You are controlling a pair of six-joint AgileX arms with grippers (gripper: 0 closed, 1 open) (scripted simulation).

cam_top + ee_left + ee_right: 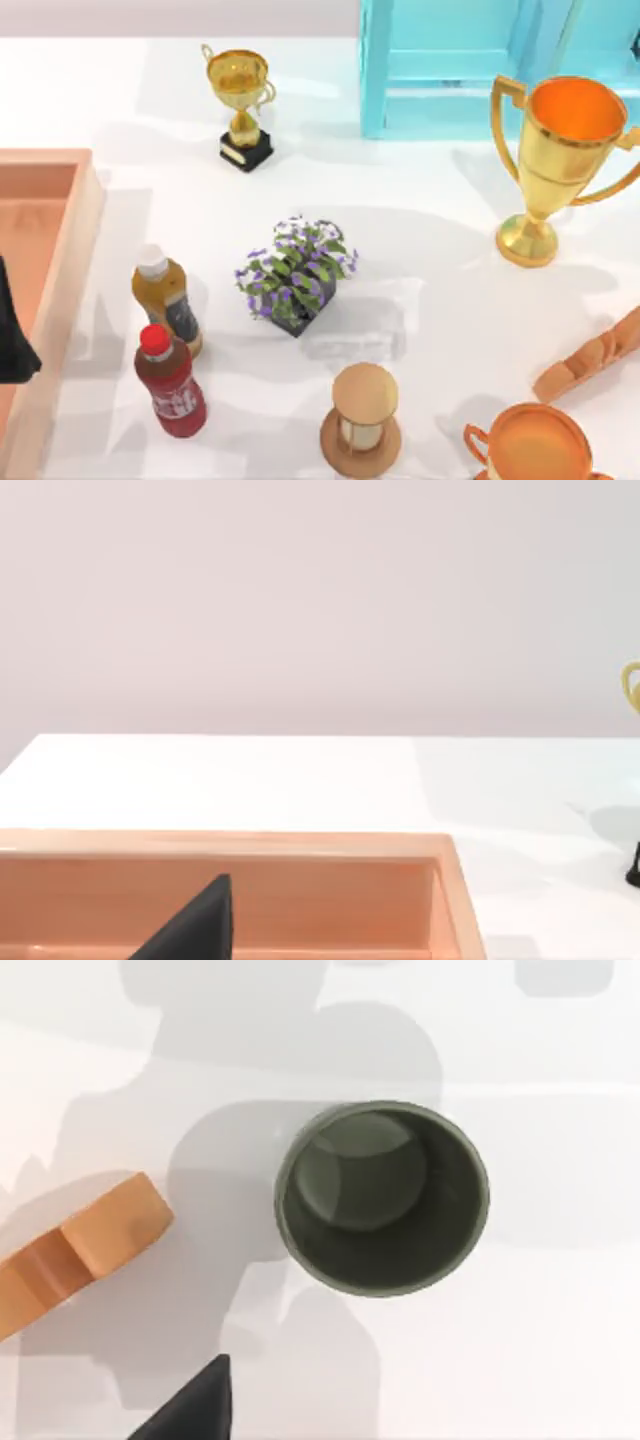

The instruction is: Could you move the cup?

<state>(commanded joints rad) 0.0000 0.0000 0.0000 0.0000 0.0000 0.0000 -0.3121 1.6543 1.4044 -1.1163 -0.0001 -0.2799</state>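
The cup, a dark grey-green tumbler, stood upright and empty on the white table, seen from straight above by the right wrist camera, which suggests the right arm had been brought over it for a downward grasp; a dark finger tip crossed that view's edge, well apart from the rim, and I cannot tell how far the right claw was open or whether it held anything (nothing appeared to touch the cup). An orange ridged piece lay near the cup. The left arm sat parked over the wooden tray at the table's left edge, its claw's opening likewise not visible. The 2 bottles near the left edge carried labels, but no writing could be read
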